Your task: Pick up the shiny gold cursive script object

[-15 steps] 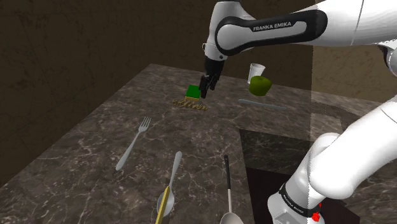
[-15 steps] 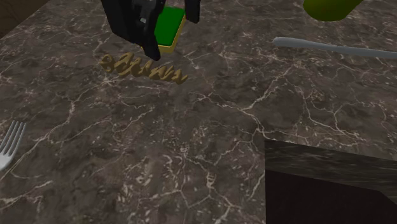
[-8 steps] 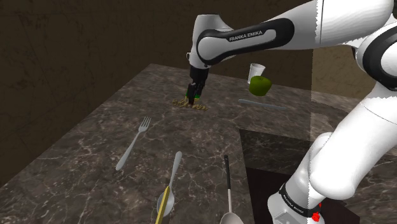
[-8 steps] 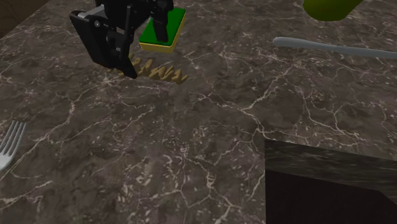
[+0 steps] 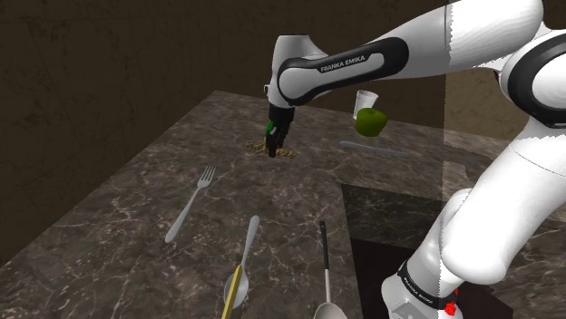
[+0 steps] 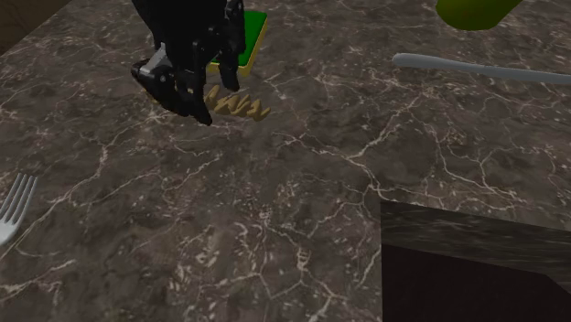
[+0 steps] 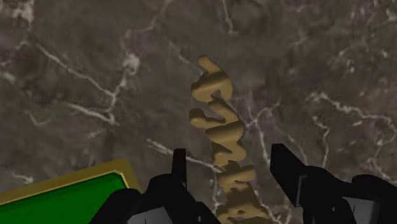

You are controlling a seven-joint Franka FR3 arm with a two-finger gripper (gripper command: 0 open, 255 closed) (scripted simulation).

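nearest to my stand, a fork (image 5: 190,207) and two spoons (image 5: 243,263) lie flat on the dark marbled desk (image 5: 136,181), well apart from where i work, so they do not disturb the grasp.

farther out, about the middle of the desk, lies the gold script word (image 7: 216,108). it is flat on the stone, and its long line runs from the left to the right in the shoulder view. my fingers (image 5: 271,149) are low over its left part and stand partly closed. one is on each long side of the word, which passes between them, and i do not see them touch it. they hold nothing yet. i think this pose was chosen because the word is thin and long: closing across its narrow width is the only sure way to catch it.

just beyond the word lies a green block (image 6: 252,37) with a yellow edge. it is close to my far finger, so i judge there is little room, and closing carelessly could push it.

at the far right a green apple (image 5: 370,120) and a white cup (image 5: 365,101) stand well clear.
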